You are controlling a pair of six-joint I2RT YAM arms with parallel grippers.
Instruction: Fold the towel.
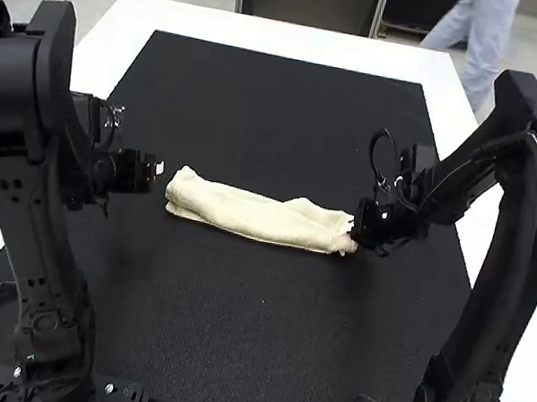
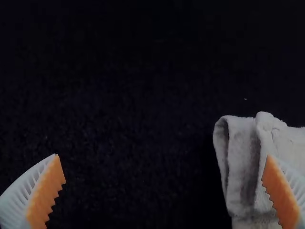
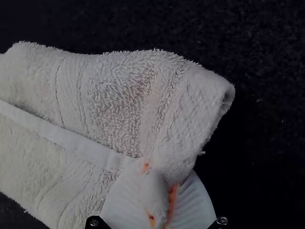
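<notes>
One cream terry towel [image 1: 256, 215] lies across the middle of a black, fine-grained mat [image 1: 259, 331] that covers most of a white table [image 1: 273, 35]. It is folded into a long, narrow strip, its ends toward the two arms. The left gripper [image 1: 159, 168] is just beside one end, its jaws spread wide; in the left wrist view, white ribbed fingers with serrated orange pads [image 2: 46, 193] stand well apart, one of them overlapping the towel in view, where layers make a soft, rounded loop. At the other end, the right gripper [image 1: 352, 236] is clamped on a pinched fold of cloth. Around that grip, the right wrist view shows nubbly pile, woven bands, a smooth, flat hem strip running diagonally, and a blunt, rolled corner.
</notes>
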